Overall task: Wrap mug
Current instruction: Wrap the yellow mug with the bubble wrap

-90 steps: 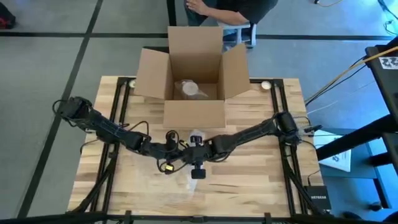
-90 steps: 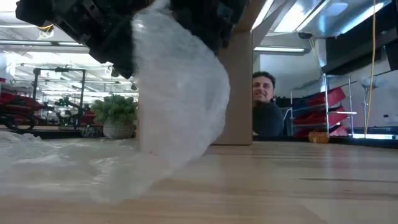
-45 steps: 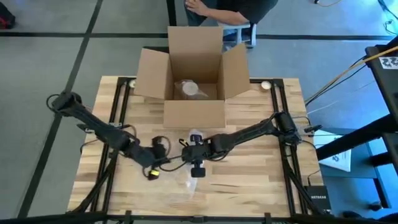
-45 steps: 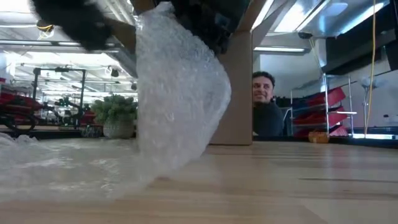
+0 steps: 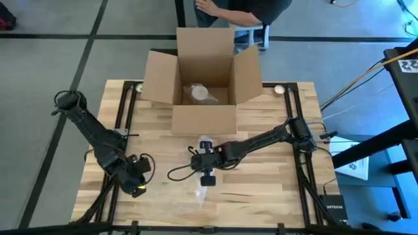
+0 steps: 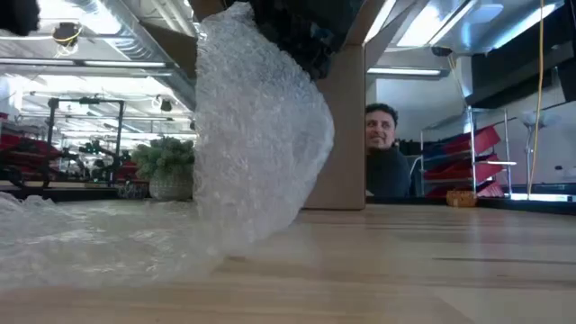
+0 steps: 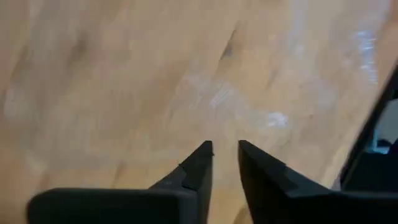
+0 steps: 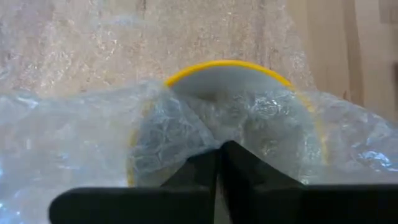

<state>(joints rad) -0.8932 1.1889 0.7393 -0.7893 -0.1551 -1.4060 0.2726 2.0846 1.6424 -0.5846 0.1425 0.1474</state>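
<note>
**My mug in its bubbly coat**

From high up, I see my right gripper [image 5: 206, 145] in the middle of the table [image 5: 274, 189], just in front of the cardboard box [image 5: 204, 72]. The mug is under it, but it is too small to make out here. The bubble wrap [image 5: 189, 189] is a thin, see-through sheet on the light wood, reaching toward the front edge. My left gripper [image 5: 138, 189] sits well apart, near the front left of the table. The box is brown, with its flaps open, and something pale lies inside. A person [image 5: 235, 10] is behind it.

From down low, the bubble wrap [image 6: 256, 135] hangs like a big lumpy bag full of tiny bumps. It goes down to the table [image 6: 432, 261] and spreads out flat and crinkly. A dark part of an arm is above it. The brown box [image 6: 346, 135] stands behind. A person [image 6: 385, 162] and a green plant [image 6: 166, 166] are farther back.

From my left wrist, my left gripper [image 7: 225, 149] has a small gap between its two dark pointy fingers [image 7: 196, 168]. It holds nothing. Below is smooth wood [image 7: 93, 74] with a shiny bit of wrap [image 7: 249, 106].

From my right wrist, the mug [image 8: 236, 81] is round with a yellow rim and a grey inside. The bubble wrap [image 8: 68, 137] is pulled over it, soft and wrinkled. My right gripper [image 8: 219, 152] has its fingers pressed tight together, pinching the wrap at the mug.
</note>
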